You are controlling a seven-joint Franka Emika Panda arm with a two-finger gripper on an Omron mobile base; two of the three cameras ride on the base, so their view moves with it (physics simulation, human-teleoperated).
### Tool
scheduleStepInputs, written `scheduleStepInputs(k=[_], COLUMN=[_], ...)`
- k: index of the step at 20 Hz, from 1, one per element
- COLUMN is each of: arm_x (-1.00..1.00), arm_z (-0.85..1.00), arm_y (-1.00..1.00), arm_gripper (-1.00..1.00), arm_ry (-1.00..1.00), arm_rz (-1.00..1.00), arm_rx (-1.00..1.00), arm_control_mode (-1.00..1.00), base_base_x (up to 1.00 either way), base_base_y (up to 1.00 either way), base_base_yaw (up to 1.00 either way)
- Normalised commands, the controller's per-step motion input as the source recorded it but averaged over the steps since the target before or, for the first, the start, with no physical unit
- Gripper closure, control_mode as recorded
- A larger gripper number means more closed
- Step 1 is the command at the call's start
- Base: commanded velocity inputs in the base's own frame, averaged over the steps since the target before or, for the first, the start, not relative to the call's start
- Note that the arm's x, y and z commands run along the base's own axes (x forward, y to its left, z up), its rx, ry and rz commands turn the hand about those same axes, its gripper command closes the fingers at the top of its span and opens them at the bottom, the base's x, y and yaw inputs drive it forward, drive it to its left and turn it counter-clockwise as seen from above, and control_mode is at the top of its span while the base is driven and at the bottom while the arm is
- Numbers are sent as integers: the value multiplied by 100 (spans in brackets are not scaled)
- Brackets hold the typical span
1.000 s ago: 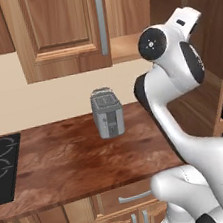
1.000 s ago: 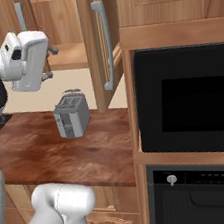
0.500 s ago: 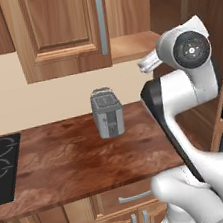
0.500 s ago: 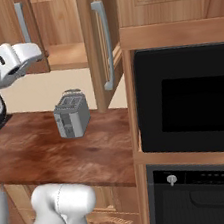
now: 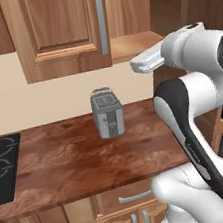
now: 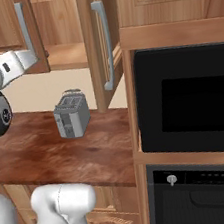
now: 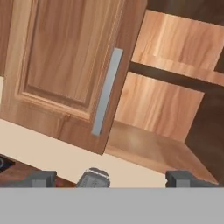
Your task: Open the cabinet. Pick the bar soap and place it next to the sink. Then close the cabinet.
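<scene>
The cabinet (image 5: 61, 30) is warm brown wood with a grey handle (image 5: 101, 21). The toaster (image 5: 107, 113) is grey, the counter (image 5: 85, 158) mottled reddish-brown, the oven (image 6: 186, 103) beside it black.

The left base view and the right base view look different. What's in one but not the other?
Left base view alone: the black stove at the counter's left end. Right base view alone: the swung-open right door. Both: the black microwave with the oven under it, the grey toaster on the brown counter, the open cabinet and the white arm.
</scene>
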Motion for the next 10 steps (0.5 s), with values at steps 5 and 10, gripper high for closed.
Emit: scheduleStepInputs(k=[5, 10], arm_x=[-2, 4], arm_z=[52, 1], arm_y=[7, 4], arm_gripper=[-100, -100], arm_ry=[40, 33], arm_rz=[27, 12], arm_rx=[5, 0], arm_control_mode=[-100, -100], base_base_x=[0, 0], base_base_y=[0, 0], base_base_yaw=[0, 0])
